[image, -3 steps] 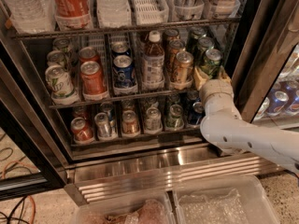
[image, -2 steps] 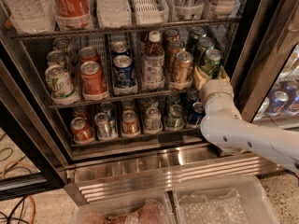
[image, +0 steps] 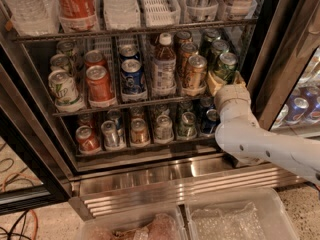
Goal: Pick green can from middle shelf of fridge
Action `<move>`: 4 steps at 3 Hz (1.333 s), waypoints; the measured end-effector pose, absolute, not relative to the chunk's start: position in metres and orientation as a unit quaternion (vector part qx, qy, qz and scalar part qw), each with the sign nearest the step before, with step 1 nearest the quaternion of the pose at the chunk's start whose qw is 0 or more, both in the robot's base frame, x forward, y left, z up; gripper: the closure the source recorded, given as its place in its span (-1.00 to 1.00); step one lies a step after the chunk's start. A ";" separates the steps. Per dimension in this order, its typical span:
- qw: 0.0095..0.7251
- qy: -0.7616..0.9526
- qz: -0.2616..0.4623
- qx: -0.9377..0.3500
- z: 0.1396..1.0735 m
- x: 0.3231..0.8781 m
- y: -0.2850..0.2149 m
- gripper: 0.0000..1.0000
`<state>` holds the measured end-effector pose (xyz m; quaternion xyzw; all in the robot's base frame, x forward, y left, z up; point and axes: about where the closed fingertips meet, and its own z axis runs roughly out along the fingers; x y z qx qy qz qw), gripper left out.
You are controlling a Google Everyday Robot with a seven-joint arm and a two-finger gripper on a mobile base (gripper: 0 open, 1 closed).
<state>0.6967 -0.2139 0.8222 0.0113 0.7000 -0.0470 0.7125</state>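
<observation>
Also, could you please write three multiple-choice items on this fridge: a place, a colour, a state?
1. Where is the hand?
A. on the top shelf
B. at the green can, right end of the middle shelf
C. in the floor bins

2. The front-row can between the whitish can and the blue can is:
A. red
B. purple
C. black

3. The green can is:
A. on its side
B. upside down
C. upright

Answers: B, the arm ends there; A, its body is red; C, its silver top faces up.
</observation>
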 end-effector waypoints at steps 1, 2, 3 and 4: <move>0.711 0.701 -0.050 0.010 0.822 0.698 -0.215 1.00; 0.709 0.703 -0.052 0.009 0.824 0.698 -0.215 1.00; 0.702 0.710 -0.062 0.013 0.829 0.699 -0.217 1.00; 0.703 0.707 -0.069 0.015 0.843 0.695 -0.221 1.00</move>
